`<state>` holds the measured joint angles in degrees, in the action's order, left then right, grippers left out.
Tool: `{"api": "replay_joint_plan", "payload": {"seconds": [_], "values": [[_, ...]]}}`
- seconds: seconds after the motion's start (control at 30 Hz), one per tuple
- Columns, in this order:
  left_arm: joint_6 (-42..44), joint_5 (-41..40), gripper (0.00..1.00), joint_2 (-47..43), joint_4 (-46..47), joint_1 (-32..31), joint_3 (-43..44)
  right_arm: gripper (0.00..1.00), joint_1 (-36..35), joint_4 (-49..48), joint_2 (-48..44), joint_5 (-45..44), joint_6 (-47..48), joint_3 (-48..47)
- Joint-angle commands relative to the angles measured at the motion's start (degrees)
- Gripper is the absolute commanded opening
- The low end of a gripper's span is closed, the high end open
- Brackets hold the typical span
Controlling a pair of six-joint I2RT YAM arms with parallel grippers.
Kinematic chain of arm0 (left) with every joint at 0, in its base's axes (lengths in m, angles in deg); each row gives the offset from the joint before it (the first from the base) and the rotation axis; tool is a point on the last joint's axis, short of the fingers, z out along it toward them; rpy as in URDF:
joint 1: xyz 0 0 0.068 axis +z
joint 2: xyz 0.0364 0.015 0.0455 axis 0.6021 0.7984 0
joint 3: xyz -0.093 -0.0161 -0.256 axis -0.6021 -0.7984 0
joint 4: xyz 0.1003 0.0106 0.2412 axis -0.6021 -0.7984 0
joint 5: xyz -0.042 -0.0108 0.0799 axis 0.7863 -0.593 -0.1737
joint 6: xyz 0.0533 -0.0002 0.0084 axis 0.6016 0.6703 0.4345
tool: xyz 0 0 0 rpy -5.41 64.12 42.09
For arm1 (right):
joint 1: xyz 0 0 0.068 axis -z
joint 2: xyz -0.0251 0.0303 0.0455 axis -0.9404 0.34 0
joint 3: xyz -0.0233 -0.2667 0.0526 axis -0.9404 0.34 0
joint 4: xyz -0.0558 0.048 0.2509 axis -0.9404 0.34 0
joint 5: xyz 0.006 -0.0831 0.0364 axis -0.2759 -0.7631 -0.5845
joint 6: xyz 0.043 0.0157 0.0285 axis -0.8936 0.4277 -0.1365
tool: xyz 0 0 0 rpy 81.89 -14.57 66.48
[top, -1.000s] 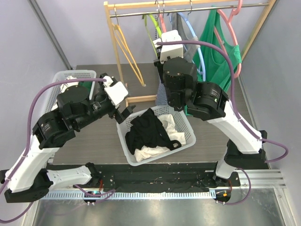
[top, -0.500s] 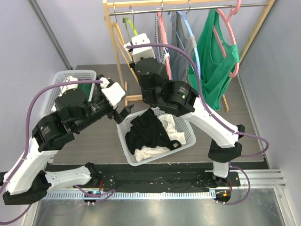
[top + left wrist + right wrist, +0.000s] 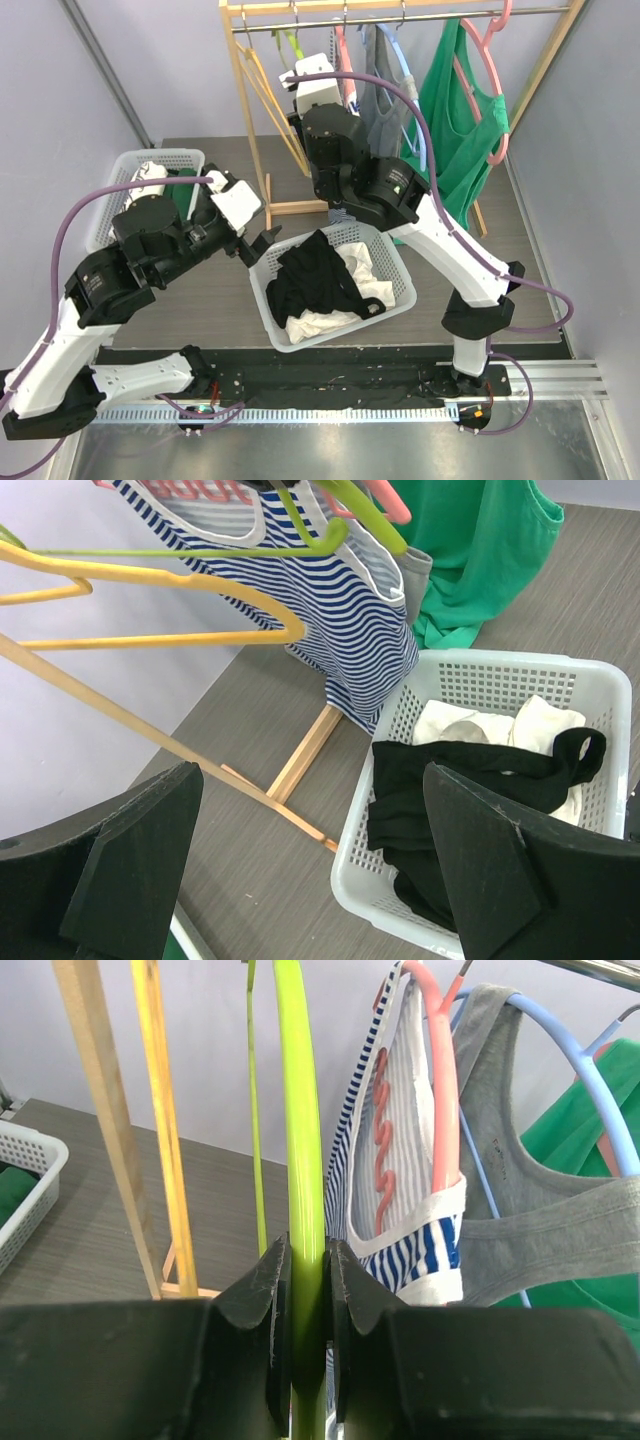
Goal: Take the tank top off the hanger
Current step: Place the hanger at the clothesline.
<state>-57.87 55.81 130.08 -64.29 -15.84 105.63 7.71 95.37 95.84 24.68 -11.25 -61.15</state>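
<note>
Grey wood-grain desk (image 3: 220, 310), lilac walls (image 3: 60, 100). My right fingers (image 3: 262, 1290) are clenched on a lime-green hanger (image 3: 298, 1110), which runs straight up at the wooden rack (image 3: 243, 90). Striped tank top (image 3: 425, 1245) hangs long-axis down just beside it, on a pink hanger (image 3: 442, 1090). Left fingers (image 3: 150, 860) released.

This is a robot test cell in a lab, not a home. A left arm (image 3: 60, 340) and a right arm (image 3: 465, 258) are bolted to a black rail (image 3: 330, 375) edged by a slotted cable duct (image 3: 300, 412). Purple cables (image 3: 75, 215) loop loose, and plain lilac walls (image 3: 60, 100) box in a small wood-grain table (image 3: 200, 300). The laundry looks staged: a white basket (image 3: 500, 675) of clothes lies beyond the left fingers (image 3: 140, 860), a wooden rack (image 3: 248, 110) hung with clothes stands past it, and the right fingers (image 3: 265, 1300) pinch a green hanger (image 3: 298, 1110) there.
</note>
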Motion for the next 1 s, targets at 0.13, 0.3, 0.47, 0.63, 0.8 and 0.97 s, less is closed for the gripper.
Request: {"api": "replay_joint_plan", "payload": {"seconds": [0.13,0.3,0.47,0.63,0.8,0.97], "values": [[-0.5,-0.8,0.97,-0.2,2.2,0.0,0.5,0.01,3.1,-4.5,-2.1,3.5,-1.3,-1.0],[-0.5,-0.5,0.97,0.3,2.2,0.0,1.0,0.01,4.8,-4.4,-1.8,5.7,-2.0,-0.4],[-1.0,-0.3,0.97,1.0,2.2,0.0,1.6,0.01,5.5,-3.7,-0.6,7.2,-2.5,-0.6],[-1.9,-0.3,0.97,1.0,2.2,0.0,0.4,0.01,5.6,-3.1,0.4,8.8,-3.4,-0.4],[-2.6,-0.2,0.97,0.8,2.3,0.0,-0.6,0.01,5.7,-2.1,1.8,9.5,-4.1,-0.1],[-3.0,0.5,0.97,1.8,2.2,0.0,0.7,0.01,6.0,-1.9,3.5,10.5,-4.1,-0.5]]}}
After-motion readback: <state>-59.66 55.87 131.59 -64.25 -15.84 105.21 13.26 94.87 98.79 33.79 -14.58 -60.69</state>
